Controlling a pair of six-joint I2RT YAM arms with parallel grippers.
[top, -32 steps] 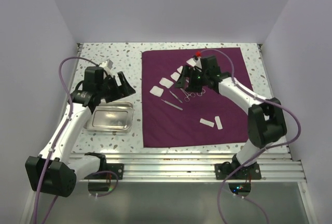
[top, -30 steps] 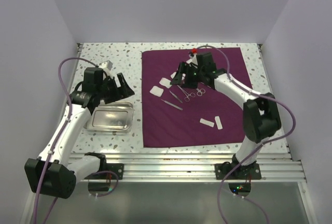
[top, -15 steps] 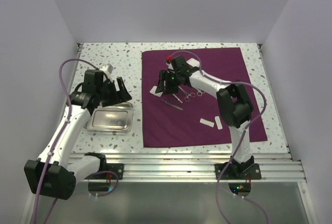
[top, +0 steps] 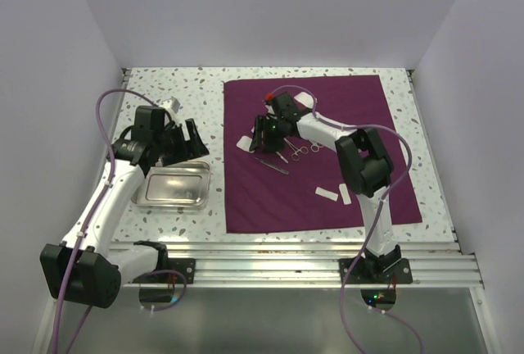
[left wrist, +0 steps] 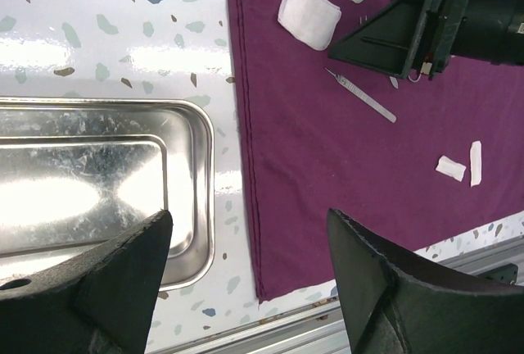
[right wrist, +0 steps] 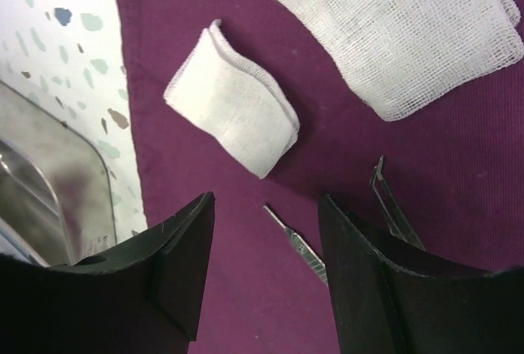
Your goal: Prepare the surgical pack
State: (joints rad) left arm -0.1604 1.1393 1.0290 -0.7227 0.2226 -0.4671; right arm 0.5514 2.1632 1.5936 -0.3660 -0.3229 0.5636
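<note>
The small folded white gauze square is laid on the dark-purple cloth, just ahead of the right pincer, which is spread open and empty. The left pincer, open too, is up over the steel tray.

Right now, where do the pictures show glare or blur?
Left wrist view: strong glare on the steel tray and the glossy table; the left fingers look soft-edged. Right wrist view: the folded gauze square is sharp, its weave visible; the right fingers are dark and soft. Top view: even light.
</note>
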